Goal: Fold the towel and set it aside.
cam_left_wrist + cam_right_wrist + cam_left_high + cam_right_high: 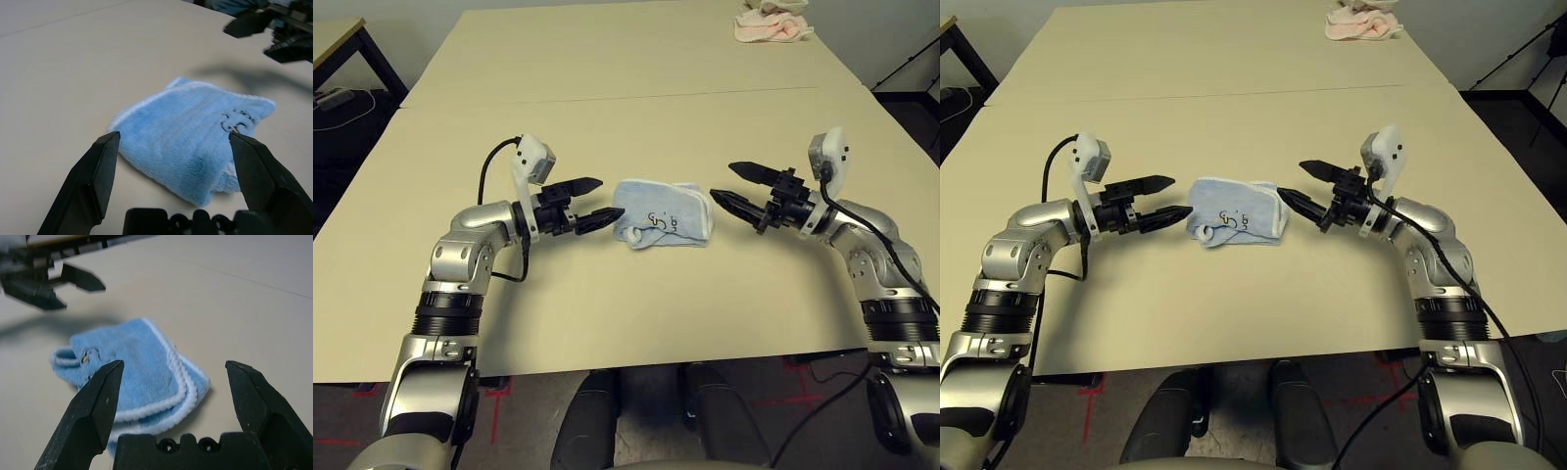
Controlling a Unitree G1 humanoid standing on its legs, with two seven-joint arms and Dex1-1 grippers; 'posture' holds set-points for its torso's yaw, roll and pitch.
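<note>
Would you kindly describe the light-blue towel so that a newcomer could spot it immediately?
On the beige table, look between the two open black claws, left claw and right claw. There lies a small folded light-blue terry towel with white piped edging, unlike the pink cloth at the far edge.

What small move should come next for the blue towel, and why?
Probably close one pincer on the towel to move it aside. It already lies folded, layered edges showing, on the table between the left pincer and right pincer, both open and holding nothing.
</note>
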